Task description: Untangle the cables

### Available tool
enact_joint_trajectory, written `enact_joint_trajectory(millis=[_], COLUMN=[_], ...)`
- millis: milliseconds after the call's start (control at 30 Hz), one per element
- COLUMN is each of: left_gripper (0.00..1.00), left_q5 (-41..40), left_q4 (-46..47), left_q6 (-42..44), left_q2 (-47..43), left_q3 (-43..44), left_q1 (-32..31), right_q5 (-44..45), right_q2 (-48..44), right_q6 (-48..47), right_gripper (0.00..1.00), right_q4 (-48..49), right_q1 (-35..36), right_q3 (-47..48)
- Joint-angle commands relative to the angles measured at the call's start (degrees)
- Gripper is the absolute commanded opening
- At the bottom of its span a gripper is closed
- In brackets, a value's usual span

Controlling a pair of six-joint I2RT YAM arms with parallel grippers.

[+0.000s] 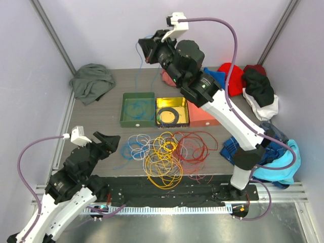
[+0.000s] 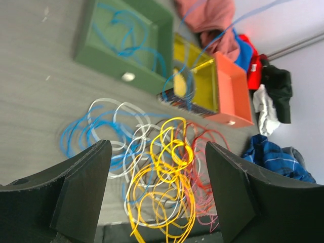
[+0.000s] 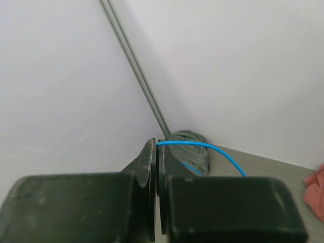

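Note:
A loose tangle of cables (image 1: 164,152) lies on the table near the front: blue and white loops at left, yellow in the middle, red at right. It also shows in the left wrist view (image 2: 162,162). My right gripper (image 1: 144,48) is raised high at the back, shut on a blue cable (image 3: 202,147) that hangs down (image 1: 137,76) into the green box (image 1: 137,109), where more blue loops lie. My left gripper (image 1: 109,142) is open and empty, above the table just left of the tangle; its fingers (image 2: 81,187) frame the yellow loops.
A yellow box (image 1: 172,112) holds a black coiled ring; an orange box (image 1: 202,115) stands right of it. A grey-green cloth (image 1: 92,81) lies at back left. Red, black, white and blue clothes (image 1: 253,88) pile along the right side. A black mat (image 1: 167,192) edges the front.

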Motion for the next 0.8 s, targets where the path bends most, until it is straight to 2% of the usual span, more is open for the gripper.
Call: enact_joint_trajectory(millis=[0, 100, 200, 500, 767], left_gripper=[0.79, 0.78, 0.77, 0.77, 0.77], left_q5=[-3.06, -2.44, -2.36, -1.30, 0.54], left_q4=[-9.35, -9.01, -9.18, -8.22, -7.08], left_q6=[-5.43, -6.05, -5.97, -5.70, -6.84], left_q2=[-5.15, -7.09, -6.57, -5.34, -6.04], left_q3=[-2.20, -2.47, -2.38, -2.82, -4.75], left_q1=[-0.06, -0.06, -0.06, -0.06, -0.06], right_q5=[-4.00, -5.67, -8.64, -14.19, -14.73], right_q2=[3.06, 7.54, 10.19, 12.29, 16.16], right_q6=[-0.31, 0.13, 2.76, 6.11, 6.02], right_gripper=[0.01, 0.01, 0.01, 0.01, 0.01], right_q4=[0.00, 0.35, 2.09, 7.28, 10.19], right_q1=[-0.20, -0.99, -2.83, -4.68, -4.86], right_q3=[13.42, 20.46, 22.86, 18.38, 20.84])
